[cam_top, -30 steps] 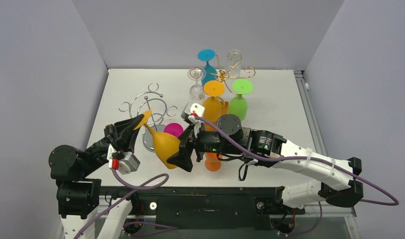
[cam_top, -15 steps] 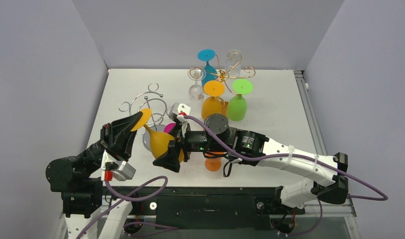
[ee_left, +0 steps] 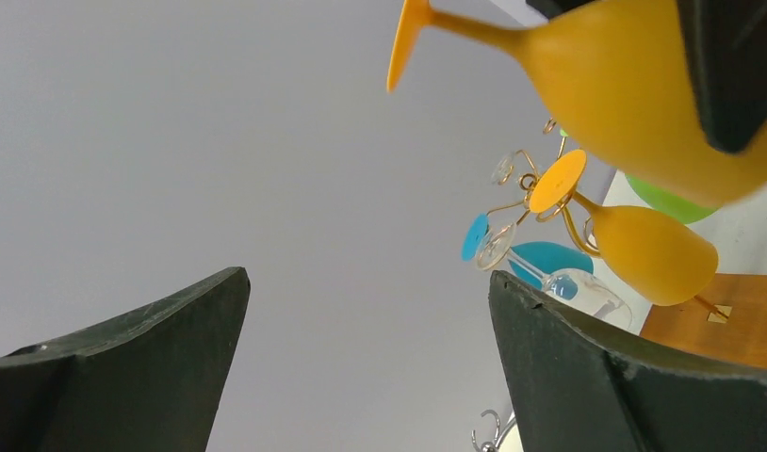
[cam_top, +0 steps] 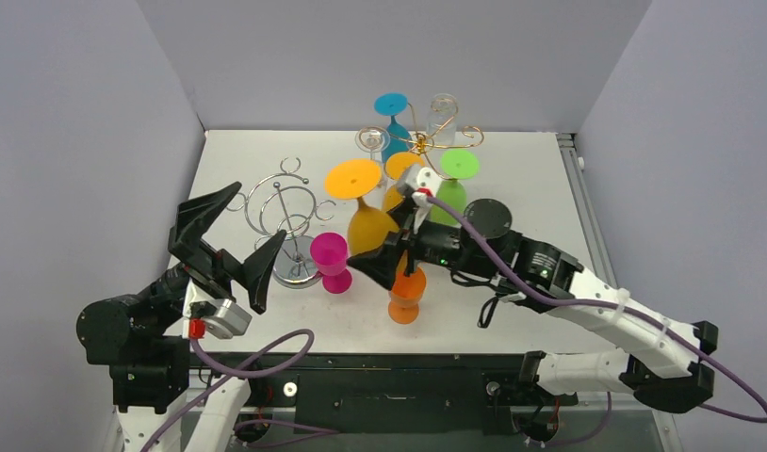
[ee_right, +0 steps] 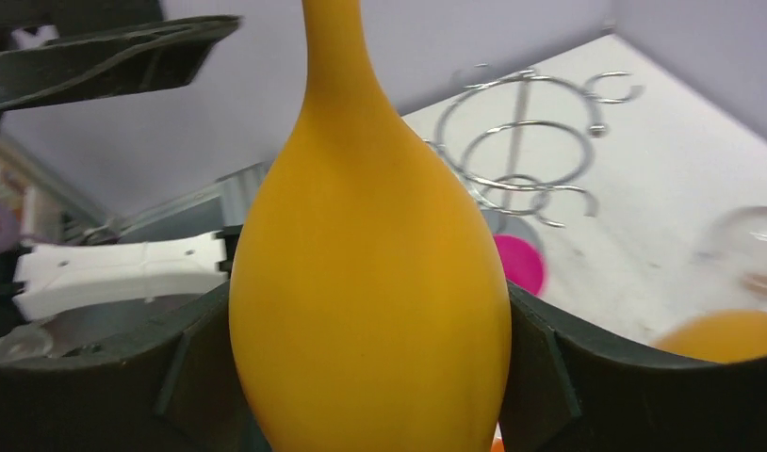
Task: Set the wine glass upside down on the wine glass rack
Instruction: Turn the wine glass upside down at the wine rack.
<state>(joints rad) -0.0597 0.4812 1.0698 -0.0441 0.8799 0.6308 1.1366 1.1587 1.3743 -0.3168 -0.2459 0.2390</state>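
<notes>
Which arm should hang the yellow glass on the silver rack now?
Right. The right gripper clasps the yellow glass by its bowl, foot up; the left gripper is open and empty beside the silver rack.

The near rack (cam_top: 284, 215) stands left on the surface (cam_top: 521, 188), the far rack (cam_top: 422, 139) behind it at centre. Between them the right pincer (cam_top: 384, 254) holds a glass (cam_top: 368, 226). A short glass (cam_top: 331, 264) stands just right of the near rack, and the left pincer (cam_top: 236, 247) is to the rack's left.

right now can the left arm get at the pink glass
Probably yes: the left gripper is open and empty, just left of the pink glass. The silver rack stands between them, and the yellow glass in the right gripper crowds it.
</notes>
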